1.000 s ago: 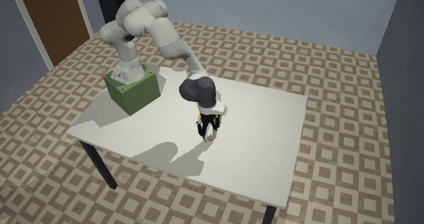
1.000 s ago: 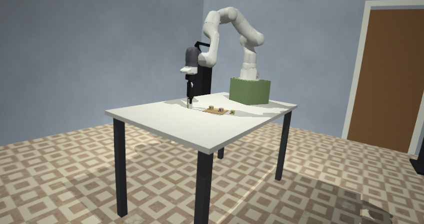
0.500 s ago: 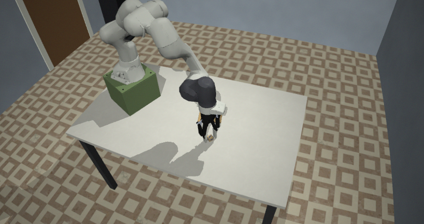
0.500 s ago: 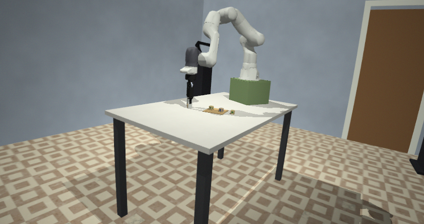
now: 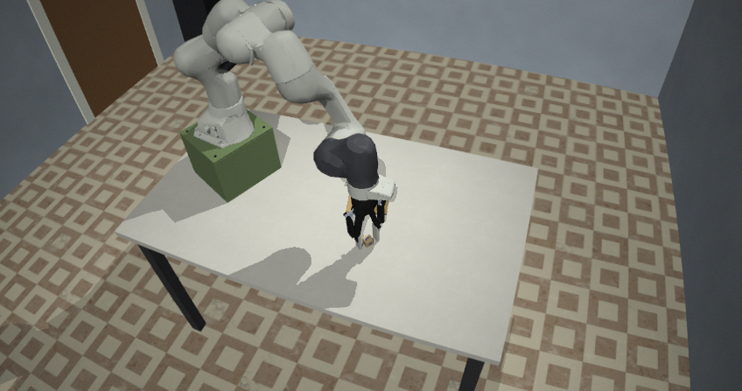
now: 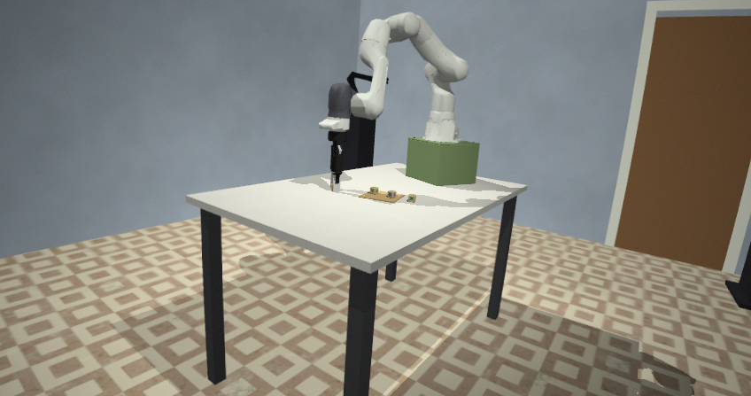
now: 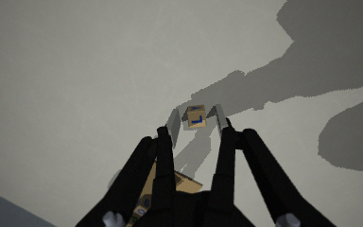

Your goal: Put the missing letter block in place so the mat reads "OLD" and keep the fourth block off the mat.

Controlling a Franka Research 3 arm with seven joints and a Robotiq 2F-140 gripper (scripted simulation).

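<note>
A small wooden block point(image 5: 367, 240) point(image 7: 196, 116) with a blue letter that looks like an L lies on the bare table, off the mat. My gripper point(image 5: 366, 239) point(image 6: 335, 184) point(image 7: 197, 114) is low over it, its fingers on either side of the block with small gaps, partly open and not gripping. The tan mat point(image 6: 380, 198) point(image 7: 184, 182) lies closer to the robot's base. Two letter blocks point(image 6: 374, 190) point(image 6: 391, 193) stand on it. A further block point(image 6: 412, 198) lies on the table just off the mat's edge. In the top view the mat is almost hidden behind the wrist.
The white table point(image 5: 468, 231) point(image 6: 316, 223) carries the green robot pedestal point(image 5: 234, 153) point(image 6: 442, 160) at one corner. The arm's shadow falls across the table's front part.
</note>
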